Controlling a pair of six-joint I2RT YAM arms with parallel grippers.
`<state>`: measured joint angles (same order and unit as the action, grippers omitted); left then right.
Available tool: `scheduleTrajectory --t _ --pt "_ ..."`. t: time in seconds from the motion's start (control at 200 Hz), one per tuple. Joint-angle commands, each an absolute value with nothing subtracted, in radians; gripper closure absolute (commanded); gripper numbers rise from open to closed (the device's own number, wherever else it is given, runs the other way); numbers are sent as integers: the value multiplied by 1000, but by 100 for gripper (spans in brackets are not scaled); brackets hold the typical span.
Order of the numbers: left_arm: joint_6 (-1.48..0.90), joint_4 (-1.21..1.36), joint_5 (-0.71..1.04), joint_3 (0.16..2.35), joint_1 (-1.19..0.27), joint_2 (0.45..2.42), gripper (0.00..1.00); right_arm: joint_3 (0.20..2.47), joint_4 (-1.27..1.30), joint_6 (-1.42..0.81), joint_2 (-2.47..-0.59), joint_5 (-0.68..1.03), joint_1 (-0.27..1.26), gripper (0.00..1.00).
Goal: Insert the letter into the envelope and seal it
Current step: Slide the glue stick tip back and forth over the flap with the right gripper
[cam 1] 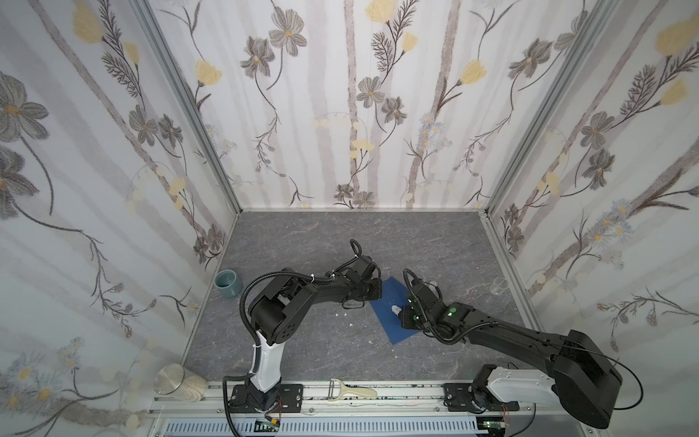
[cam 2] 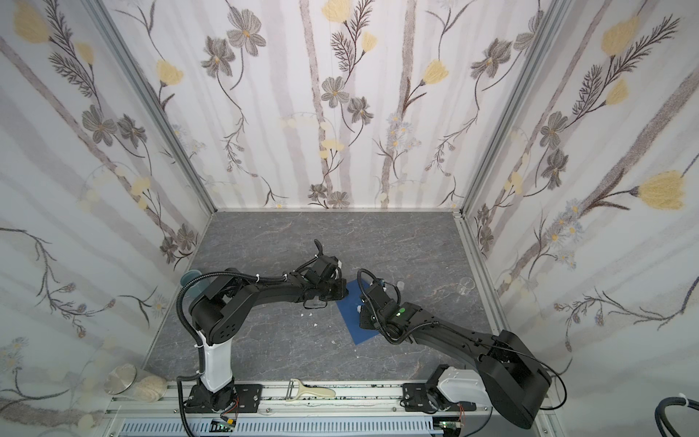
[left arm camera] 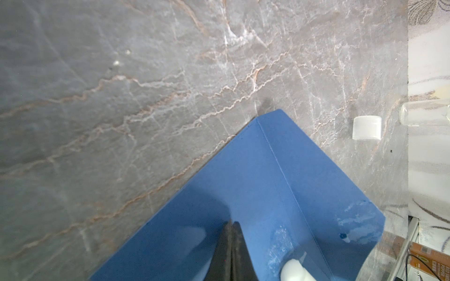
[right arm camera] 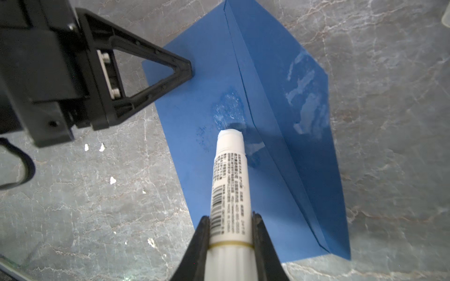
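We find the blue envelope [cam 1: 386, 323] [cam 2: 351, 319] lying flat near the middle of the grey marble table [cam 1: 310, 242], a little toward its right edge and skewed to all four edges; its flap [right arm camera: 292, 80] stands open along the side facing the table's right edge, streaked with pale glue smears [right arm camera: 306, 97]; a further smear [right arm camera: 227, 107] sits on the body beside the fold.

The left gripper [right arm camera: 188, 70] [left arm camera: 231, 225] has its jaws pressed together and rests its tip on the envelope's edge nearest the left side of the table; in both top views its wrist hides the envelope's left corner.

The right gripper [right arm camera: 230, 219] [cam 1: 406, 314] is clamped around a white glue stick [right arm camera: 230, 182] [cam 1: 395, 309], whose uncapped end touches the envelope body just beside the fold; in a top view this gripper covers the flap.

Around them we see:
- a white ribbed cap [left arm camera: 367, 127] on the table just past the flap, apart from it;
- a clear glass vessel [cam 1: 499, 286] [left arm camera: 423, 113] against the right edge;
- a blue-grey cup [cam 1: 228, 283] at the left edge;
- a jar with a metal lid [cam 1: 181, 382] standing upright at the near left corner;
- a cream-handled peeler [cam 1: 350, 391] on the rail along the near edge;
- small white scraps [cam 1: 344, 314] [right arm camera: 93, 147] on the table left of the envelope, under the left arm.
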<state>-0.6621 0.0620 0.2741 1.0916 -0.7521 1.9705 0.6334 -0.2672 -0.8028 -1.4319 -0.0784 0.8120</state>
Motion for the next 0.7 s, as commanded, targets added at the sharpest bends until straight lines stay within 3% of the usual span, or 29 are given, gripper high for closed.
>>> scheduleTrajectory --t 0.0,0.14,0.365,0.695 --pt "-671 -60 271 1081 -758 1983 100 659 -227 -808 -1484 -81 813 100" --pt "-673 -60 271 1078 -760 1981 100 698 -231 -794 -1508 -98 813 100" --pt "-673 -60 267 1073 -760 1976 100 737 -373 -789 -1379 -158 812 100" --pt "-677 -60 266 1078 -761 1980 100 618 -375 -883 -1293 -98 880 100"
